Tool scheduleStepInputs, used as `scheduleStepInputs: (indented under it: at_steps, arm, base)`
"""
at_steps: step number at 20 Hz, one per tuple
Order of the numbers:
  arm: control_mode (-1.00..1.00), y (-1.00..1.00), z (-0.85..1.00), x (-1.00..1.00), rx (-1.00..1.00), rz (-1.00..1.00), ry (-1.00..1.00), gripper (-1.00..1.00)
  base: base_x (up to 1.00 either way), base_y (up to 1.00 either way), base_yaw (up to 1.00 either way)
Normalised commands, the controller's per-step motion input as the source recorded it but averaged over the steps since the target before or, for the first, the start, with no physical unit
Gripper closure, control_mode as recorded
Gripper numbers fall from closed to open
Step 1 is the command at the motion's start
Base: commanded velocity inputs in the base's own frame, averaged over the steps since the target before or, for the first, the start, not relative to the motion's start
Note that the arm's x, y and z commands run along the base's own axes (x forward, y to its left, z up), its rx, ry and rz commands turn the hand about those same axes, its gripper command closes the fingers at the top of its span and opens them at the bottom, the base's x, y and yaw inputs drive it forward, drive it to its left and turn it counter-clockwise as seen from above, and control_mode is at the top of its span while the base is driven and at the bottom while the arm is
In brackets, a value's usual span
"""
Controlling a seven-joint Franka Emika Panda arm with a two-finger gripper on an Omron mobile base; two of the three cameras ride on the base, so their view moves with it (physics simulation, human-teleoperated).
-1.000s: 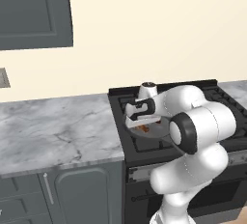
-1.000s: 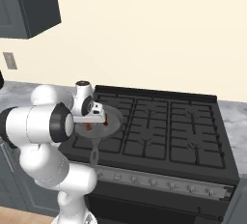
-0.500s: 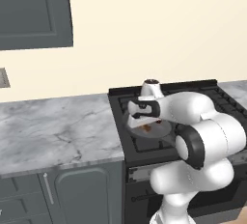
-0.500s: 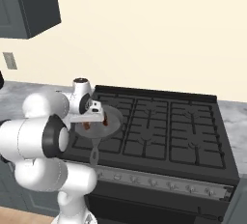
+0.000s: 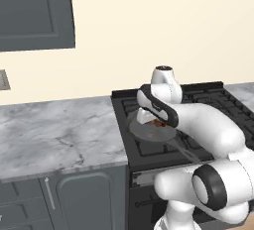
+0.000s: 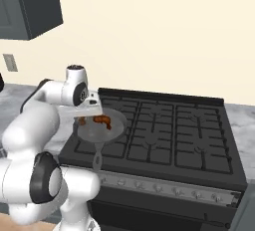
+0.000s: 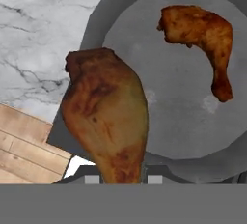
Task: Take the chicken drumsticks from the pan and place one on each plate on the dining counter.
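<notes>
The black gas stove with dark grates (image 6: 164, 135) takes up the centre and right of the right base view, with the grey-white marble wall counter (image 5: 54, 135) spreading across the left half of the left base view beside it. On the stove's near left corner sits the round shallow grey metal frying pan (image 6: 102, 128), its long thin handle pointing toward the lower edge of that frame; in the hand view the pan's floor (image 7: 188, 97) covers the right half. The white arm's two-finger gripper (image 7: 120, 177) is poised over the pan, and its jaws are drawn in close on the narrow end of a glossy orange-brown roasted drumstick (image 7: 108, 117), which rises large at centre-left of the hand view, overlapping the pan's rim; it looks clear of the pan floor, though whether it is fully lifted I cannot tell. A second club-shaped orange-brown drumstick (image 7: 202, 39) lies on the pan floor at upper right of the hand view, well apart from the held one. The step in hand appears to be the first pickup, just secured. Next, the held piece should be raised clear of the rim and carried, probably with the base driving, to a plate on the dining counter, keeping the grip steady on the slick, tapered bone end.
</notes>
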Motion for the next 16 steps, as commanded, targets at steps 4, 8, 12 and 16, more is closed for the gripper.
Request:
scheduleStepInputs:
  at_steps: [4, 8, 12, 16]
  arm:
    - [-1.0, 0.0, 0.51, -0.64, 0.0, 0.0, -0.12, 1.0]
    - [-1.0, 0.0, 0.46, -0.52, 0.0, 0.0, -0.08, 1.0]
    - [-1.0, 0.0, 0.4, -0.43, 0.0, 0.0, 0.0, 1.0]
    - [-1.0, 0.0, 0.0, -0.02, -0.01, 0.0, 0.03, 1.0]
  base:
    - [0.0, 0.0, 0.0]
    - [0.0, 0.0, 0.0]
    - [0.0, 0.0, 0.0]
    - [0.0, 0.0, 0.0]
